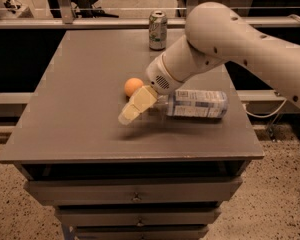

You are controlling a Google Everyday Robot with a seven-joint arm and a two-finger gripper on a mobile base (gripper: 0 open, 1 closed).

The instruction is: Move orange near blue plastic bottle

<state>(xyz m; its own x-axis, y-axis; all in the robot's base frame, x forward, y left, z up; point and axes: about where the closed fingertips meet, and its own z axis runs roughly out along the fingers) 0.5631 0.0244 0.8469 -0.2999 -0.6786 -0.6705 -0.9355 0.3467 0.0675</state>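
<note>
While the arm (pixel 240 44) reached in from the right and sloped down across the grey tabletop (pixel 75 89), its cream-coloured end effector (pixel 127 116) pointed down and to the left, its tip close over the surface near the middle. Whether the end effector was clenched or released I could not tell from where I stood. The orange (pixel 133 86) sat on the tabletop just behind the end effector's upper part, outside its grasp; I could not say whether the two touched. The blue plastic bottle (pixel 196 104) lay on its side to the right of the end effector, its blue-and-white label facing up and its cap end hidden behind the wrist. The orange was near that hidden end of the bottle, a little further back on the tabletop. A green-and-silver can (pixel 157 30) stood upright near the far edge, well apart from both. Below the tabletop ran a stack of drawers (pixel 135 191), all closed
</note>
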